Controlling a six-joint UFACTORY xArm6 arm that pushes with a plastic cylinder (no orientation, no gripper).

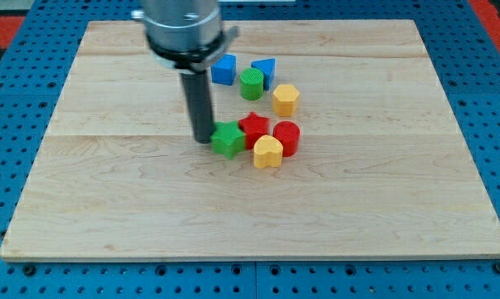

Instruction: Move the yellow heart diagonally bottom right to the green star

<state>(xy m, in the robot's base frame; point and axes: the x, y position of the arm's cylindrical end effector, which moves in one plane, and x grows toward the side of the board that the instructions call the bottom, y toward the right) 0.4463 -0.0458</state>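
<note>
Right now my tip point(203, 139) rests on the wooden board point(109, 191), bare rod holding nothing, touching the green star's point(227, 139) left side. Just right of the star sits the red star point(253, 129); the yellow heart point(267, 152) lies nearer and right, against the red cylinder point(286, 137).

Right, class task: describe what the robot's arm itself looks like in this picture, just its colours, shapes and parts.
Only the arm's lower end shows. At the view's top is a wide, round, silvery-grey metal housing with a darker band beneath it. From it hangs a straight, dark, cylindrical rod, narrower than the housing, ending at my tip. No cables, markings or claw are visible.
</note>
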